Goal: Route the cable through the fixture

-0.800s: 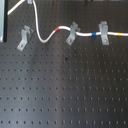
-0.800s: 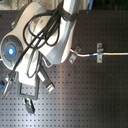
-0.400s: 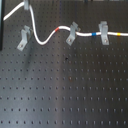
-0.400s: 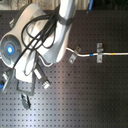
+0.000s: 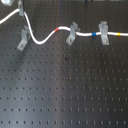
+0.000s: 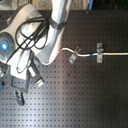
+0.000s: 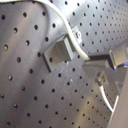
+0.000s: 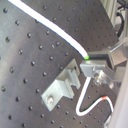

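Note:
A white cable (image 5: pixel 45 39) with coloured marks runs in the first exterior view from the upper left, down beside the left metal clip (image 5: pixel 22 39), then through the middle clip (image 5: pixel 72 33) and the right clip (image 5: pixel 103 32). My gripper (image 5: pixel 20 6) shows only at the top edge, above the left clip. In the second wrist view my gripper (image 8: pixel 95 64) is shut on the cable (image 8: pixel 50 27) at a green mark, just beside the clip (image 8: pixel 62 87). The first wrist view shows the cable (image 7: pixel 67 30) passing next to the clip (image 7: pixel 60 52), not inside it.
Everything stands on a black perforated breadboard (image 5: pixel 65 90). In the second exterior view the white arm (image 6: pixel 50 35) and its black hoses cover the left clip area; the two threaded clips (image 6: pixel 73 57) (image 6: pixel 99 52) lie to its right.
The arm has shifted slightly towards the second exterior view's left with the cable still held. The cable's bend beside the left clip has moved left and widened.

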### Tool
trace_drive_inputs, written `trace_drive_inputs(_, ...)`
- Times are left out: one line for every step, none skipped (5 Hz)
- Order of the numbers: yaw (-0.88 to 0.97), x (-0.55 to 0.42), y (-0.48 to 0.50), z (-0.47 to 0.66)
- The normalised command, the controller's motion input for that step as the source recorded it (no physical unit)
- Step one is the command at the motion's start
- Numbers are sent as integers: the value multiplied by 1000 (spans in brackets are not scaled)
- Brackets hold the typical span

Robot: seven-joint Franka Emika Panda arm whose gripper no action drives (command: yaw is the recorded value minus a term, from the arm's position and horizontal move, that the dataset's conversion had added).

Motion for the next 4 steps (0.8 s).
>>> trace_drive_inputs(286,-171,304,381)
trace_drive_inputs(303,-162,336,411)
trace_drive_inputs(294,-95,338,381)
trace_drive_inputs(163,-49,48,246)
